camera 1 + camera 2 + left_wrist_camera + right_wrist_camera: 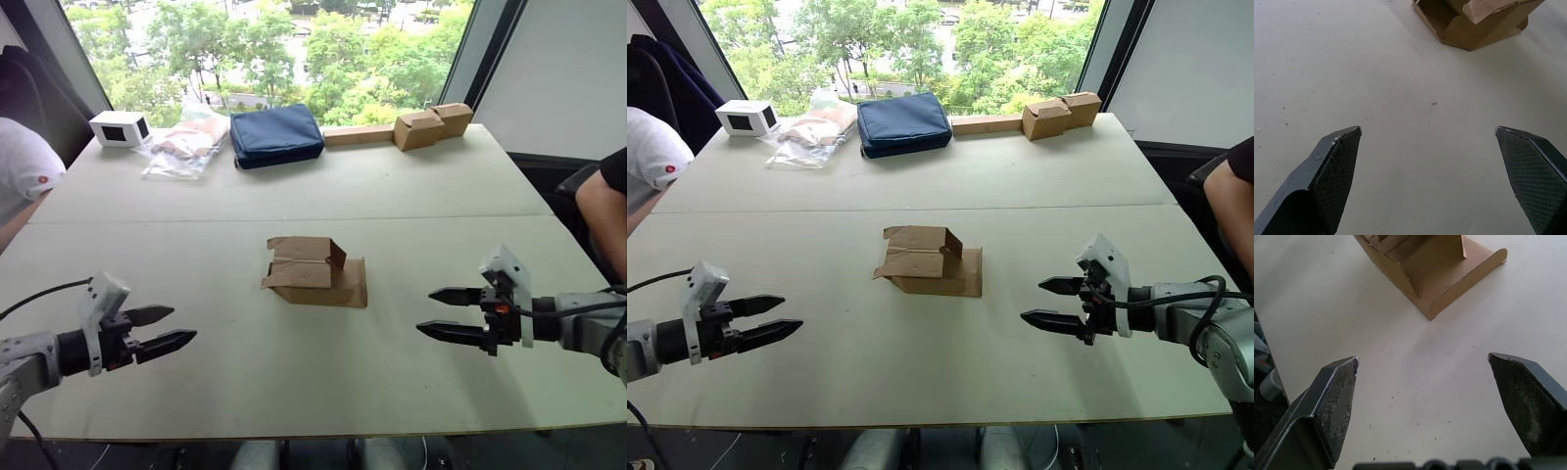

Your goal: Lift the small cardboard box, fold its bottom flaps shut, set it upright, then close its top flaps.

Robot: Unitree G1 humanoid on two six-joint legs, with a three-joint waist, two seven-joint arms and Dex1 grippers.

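The small cardboard box point(315, 272) lies on its side at the middle of the pale table point(294, 186), brown, with loose flaps point(294, 262) sticking out on its left end and another flap point(351, 284) flat on the table to its right. My left gripper point(167, 330) hovers open near the front left, well short of the box. My right gripper point(443, 311) is open at the front right, also apart from it. The box point(1474, 22) appears beyond the left fingers point(1334, 166), and its open end point(1425, 269) lies past the right fingers point(1332, 401).
At the far edge sit a white device point(120, 127), a clear bag point(188, 142), a navy pouch point(275, 135) and joined tan boxes on a strip point(411, 127). A person's arm point(24, 171) is at the left, another person's arm point(602, 201) at the right.
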